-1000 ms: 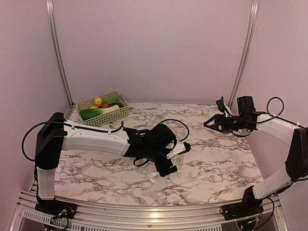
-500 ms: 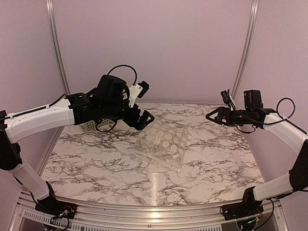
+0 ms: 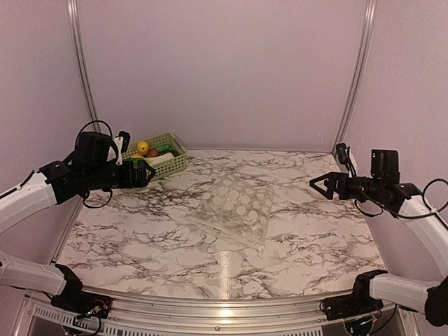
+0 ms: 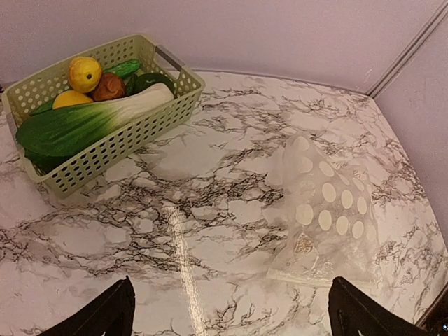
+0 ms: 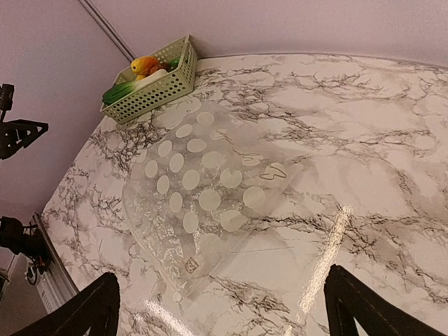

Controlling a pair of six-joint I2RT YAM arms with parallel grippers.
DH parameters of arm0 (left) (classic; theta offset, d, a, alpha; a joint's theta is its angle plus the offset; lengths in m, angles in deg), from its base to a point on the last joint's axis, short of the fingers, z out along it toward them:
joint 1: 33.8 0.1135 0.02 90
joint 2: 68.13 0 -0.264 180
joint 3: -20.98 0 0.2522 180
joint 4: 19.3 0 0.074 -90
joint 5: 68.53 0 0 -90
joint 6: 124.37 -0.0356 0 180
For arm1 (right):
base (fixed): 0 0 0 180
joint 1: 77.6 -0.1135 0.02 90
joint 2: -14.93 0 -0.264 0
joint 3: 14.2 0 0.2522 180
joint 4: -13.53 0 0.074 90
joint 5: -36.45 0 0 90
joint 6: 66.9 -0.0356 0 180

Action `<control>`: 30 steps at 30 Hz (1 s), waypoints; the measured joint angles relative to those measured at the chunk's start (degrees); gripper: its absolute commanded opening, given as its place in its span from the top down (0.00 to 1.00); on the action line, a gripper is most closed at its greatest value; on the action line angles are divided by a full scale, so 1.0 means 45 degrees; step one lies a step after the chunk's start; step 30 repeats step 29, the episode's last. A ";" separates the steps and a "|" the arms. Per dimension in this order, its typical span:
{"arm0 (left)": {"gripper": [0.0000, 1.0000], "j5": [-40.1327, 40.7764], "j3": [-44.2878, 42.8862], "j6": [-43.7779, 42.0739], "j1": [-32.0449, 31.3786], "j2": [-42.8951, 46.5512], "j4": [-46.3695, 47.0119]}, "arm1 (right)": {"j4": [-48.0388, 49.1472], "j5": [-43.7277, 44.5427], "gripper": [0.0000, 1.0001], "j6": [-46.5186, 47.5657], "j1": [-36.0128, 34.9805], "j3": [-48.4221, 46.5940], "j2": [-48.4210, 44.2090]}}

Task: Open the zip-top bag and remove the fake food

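Coverage is starting overhead, the zip-top bag (image 3: 236, 210) lying flat on the counter (image 3: 315, 238), fake food (image 3: 143, 148) sitting in the basket (image 3: 169, 166); left wrist is showing left fingers (image 4: 108, 315) wide apart, empty, bag ahead-right; right wrist, right fingers (image 5: 87, 311) gaping, empty, bag dead ahead, seemingly nearer.

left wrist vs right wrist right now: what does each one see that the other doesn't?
Only left wrist: the fake food close enough to tell piece from piece in the basket, plus the left pincer, open. Only right wrist: the zip-top bag close up in mid-frame, black parts of the left arm at the picture's left edge, and the right pincer, open. Both: the bag lying flat on the marble table, apart from the basket, with the food in the basket.
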 measured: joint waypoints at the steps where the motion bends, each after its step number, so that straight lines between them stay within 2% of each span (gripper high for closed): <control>1: 0.01 0.0102 0.0495 0.0408 0.0126 0.0194 -0.0063 | 0.0024 0.0102 0.01 -0.0087 0.0000 0.0418 -0.0355; 5: 0.01 0.0476 0.2123 0.1603 0.0243 0.0816 -0.0151 | 0.0087 0.0403 0.01 -0.0495 -0.0005 0.1753 -0.1661; 11: 0.01 0.1171 0.3818 0.2875 0.0243 0.1515 -0.0155 | 0.0471 0.0976 0.01 -0.0860 -0.0092 0.2050 -0.2569; 30: 0.01 0.2001 0.4051 0.3075 0.0432 0.1719 -0.0039 | 0.2025 0.1637 0.01 -0.1865 -0.1171 0.3444 -0.2827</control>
